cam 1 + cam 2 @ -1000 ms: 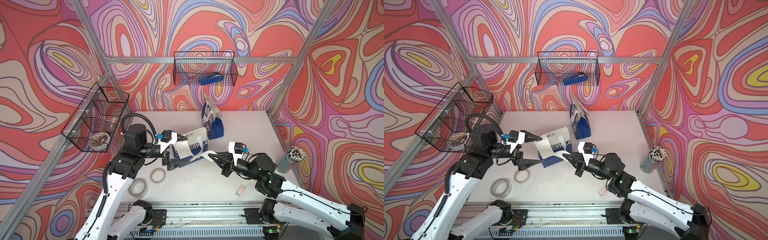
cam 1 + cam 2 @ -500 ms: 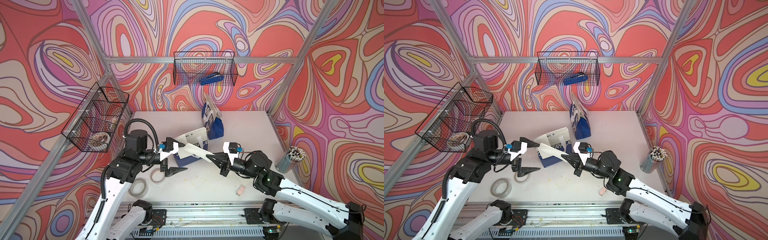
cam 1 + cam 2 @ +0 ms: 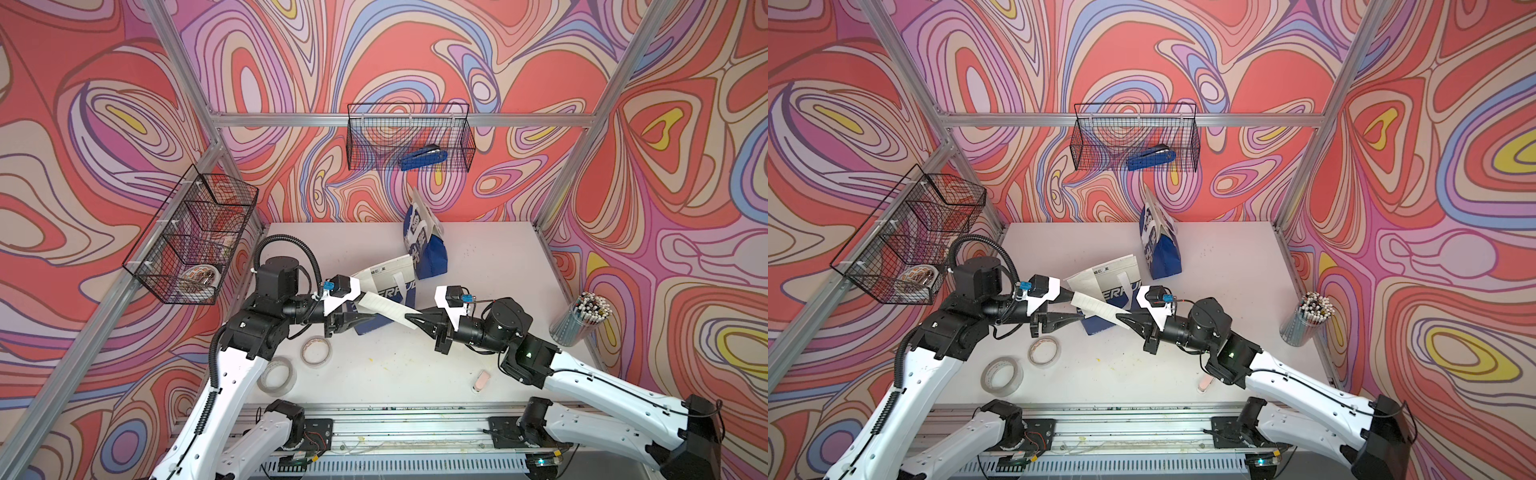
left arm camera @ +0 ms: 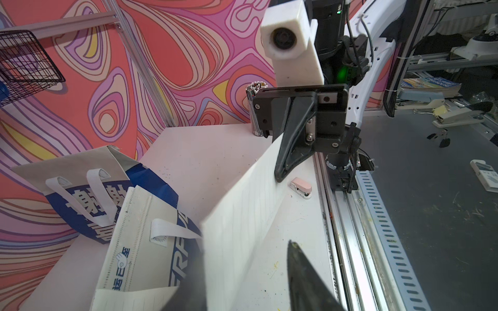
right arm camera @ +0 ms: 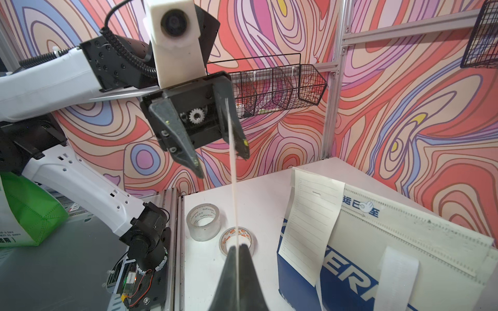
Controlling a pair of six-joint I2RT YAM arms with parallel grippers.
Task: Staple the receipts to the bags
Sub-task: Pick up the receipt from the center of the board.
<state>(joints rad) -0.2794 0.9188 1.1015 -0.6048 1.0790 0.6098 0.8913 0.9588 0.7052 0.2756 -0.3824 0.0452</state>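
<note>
Receipt [image 3: 388, 311] hangs over the lying bag [image 3: 382, 274] — right gripper [image 5: 237, 247] jaws clenched on one end. Right wrist view, like the top views, shows left gripper [image 5: 222, 165] jaws parted around it. Tape rolls [image 5: 203, 222] below on the counter [image 5: 258, 194].

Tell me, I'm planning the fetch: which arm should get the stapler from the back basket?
Left, probably: the right tool is shut on the receipt, while the left tool stands open around its other end.

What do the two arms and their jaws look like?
White shells with black joints on the left arm and right arm. A black corrugated hose loops over the left; a green light glows on the right. Jaws are black, tapering to points.
</note>
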